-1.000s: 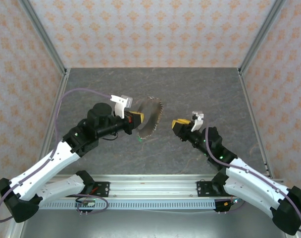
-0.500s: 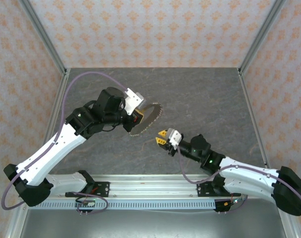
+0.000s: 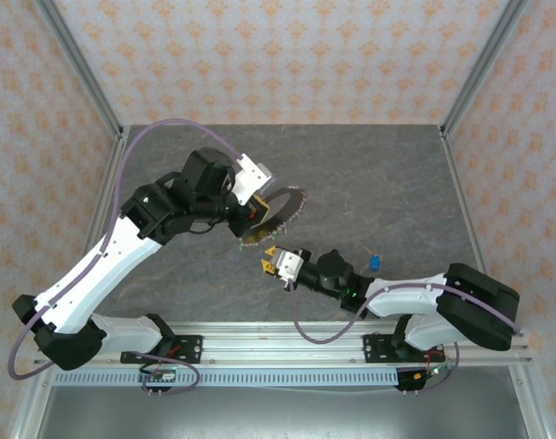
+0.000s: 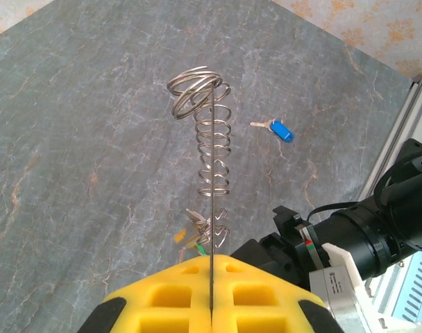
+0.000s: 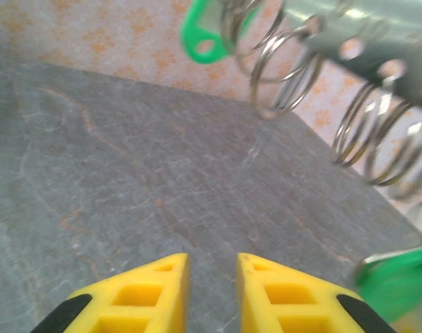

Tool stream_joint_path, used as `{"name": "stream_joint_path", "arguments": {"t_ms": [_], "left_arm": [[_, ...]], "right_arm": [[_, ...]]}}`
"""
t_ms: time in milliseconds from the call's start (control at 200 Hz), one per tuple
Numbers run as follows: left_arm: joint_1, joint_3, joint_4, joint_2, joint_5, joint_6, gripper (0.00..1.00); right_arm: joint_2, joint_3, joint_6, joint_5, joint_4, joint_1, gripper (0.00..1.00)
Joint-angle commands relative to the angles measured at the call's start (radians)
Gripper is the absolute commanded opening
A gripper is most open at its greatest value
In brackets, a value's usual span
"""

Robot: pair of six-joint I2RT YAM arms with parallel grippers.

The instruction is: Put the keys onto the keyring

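Top view: over the grey table point(image 3: 397, 183), left of centre, left pincer point(image 3: 254, 212) clamped shut on the edge of the keyring point(image 3: 280, 210), ring held tilted, clear of the surface. Just below it, right pincer point(image 3: 270, 260), pointed left below the ring's lower edge; impossible to tell whether touching. Well off to the right, flat on the table, a blue key point(image 3: 375, 262).

Left wrist: yellow fingers point(image 4: 162, 309) pressed together on the keyring point(image 4: 212, 173), seen edge-on as a thin line strung with small rings point(image 4: 214, 149). Beyond, on the table, the blue key point(image 4: 280, 130). At lower right, the other arm, close by.

Right wrist: right pincer point(image 5: 212, 291) slightly open, a narrow gap, nothing between the fingers. Above, blurred, more small rings point(image 5: 287, 69) and a green tag point(image 5: 204, 31); at lower right, a second green blur.
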Motion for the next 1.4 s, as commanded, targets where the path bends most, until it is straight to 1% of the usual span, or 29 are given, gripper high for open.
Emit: {"name": "stream_joint_path", "arguments": {"t_ms": [0, 95, 240, 360, 485, 581, 741, 851, 941, 966, 1131, 1391], "left_arm": [[0.007, 0.045, -0.019, -0.032, 0.024, 0.022, 0.00], [0.007, 0.045, -0.022, -0.037, 0.022, 0.020, 0.00], [0.007, 0.046, -0.022, -0.038, 0.031, 0.014, 0.00], [0.007, 0.053, -0.025, -0.038, 0.033, 0.007, 0.00], [0.007, 0.055, -0.028, -0.044, 0.027, 0.000, 0.00], [0.008, 0.058, -0.028, -0.046, 0.031, 0.000, 0.00], [0.007, 0.069, -0.039, -0.040, 0.032, 0.002, 0.00], [0.007, 0.072, -0.040, -0.038, 0.035, 0.005, 0.00], [0.007, 0.078, -0.046, -0.038, 0.033, 0.006, 0.00], [0.007, 0.081, -0.048, -0.038, 0.031, 0.006, 0.00], [0.007, 0.090, -0.061, -0.038, 0.031, 0.011, 0.00], [0.007, 0.104, -0.070, -0.035, 0.032, 0.013, 0.00]], "right_arm": [[0.004, 0.018, -0.014, 0.098, 0.150, 0.005, 0.25], [-0.019, 0.005, 0.012, 0.126, 0.165, 0.004, 0.25], [-0.058, 0.008, 0.055, 0.130, 0.116, 0.000, 0.25], [-0.059, -0.002, 0.071, 0.125, 0.123, -0.005, 0.25], [-0.076, -0.014, 0.085, 0.097, 0.118, -0.014, 0.28], [-0.090, -0.006, 0.085, 0.089, 0.078, -0.019, 0.28], [-0.112, -0.027, 0.080, 0.081, 0.088, -0.020, 0.28], [-0.135, -0.030, 0.060, 0.095, 0.037, -0.022, 0.28], [-0.139, -0.041, 0.033, 0.076, -0.001, -0.023, 0.27], [-0.171, -0.043, 0.033, 0.076, -0.011, -0.024, 0.27], [-0.221, -0.052, 0.015, 0.067, -0.069, -0.026, 0.27], [-0.304, -0.067, 0.032, -0.010, -0.085, -0.026, 0.25]]}}
